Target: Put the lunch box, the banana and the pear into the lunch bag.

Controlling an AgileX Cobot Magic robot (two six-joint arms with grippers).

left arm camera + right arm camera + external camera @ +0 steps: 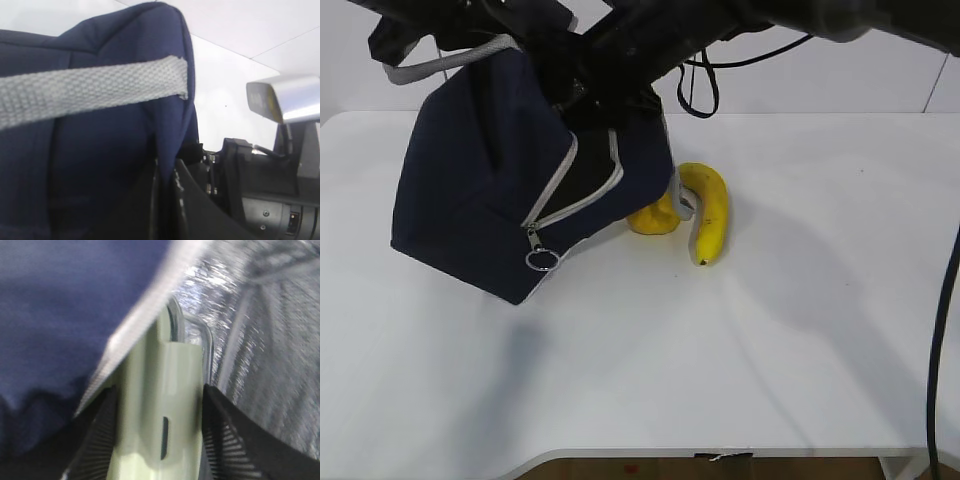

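Note:
The navy lunch bag (pixel 480 210) hangs tilted above the table with its grey zipper gaping. My left gripper (pixel 165 172) is shut on a fold of the lunch bag (pixel 100 150) at its top edge, below a grey strap (pixel 90 90). My right gripper (pixel 159 390) is shut on the sage-green lidded lunch box (pixel 150 450), which is at the bag's mouth with the silver lining (pixel 265 340) beside it. In the exterior view the lunch box is hidden. The banana (pixel 710 210) and the pear (pixel 655 217) lie on the table just right of the bag.
The white table (pixel 770 350) stretches to the front and right. The metal ring pull (pixel 542 260) dangles at the bag's lower corner. Both black arms cross above the bag, and the right arm (pixel 260 195) sits close beside my left gripper.

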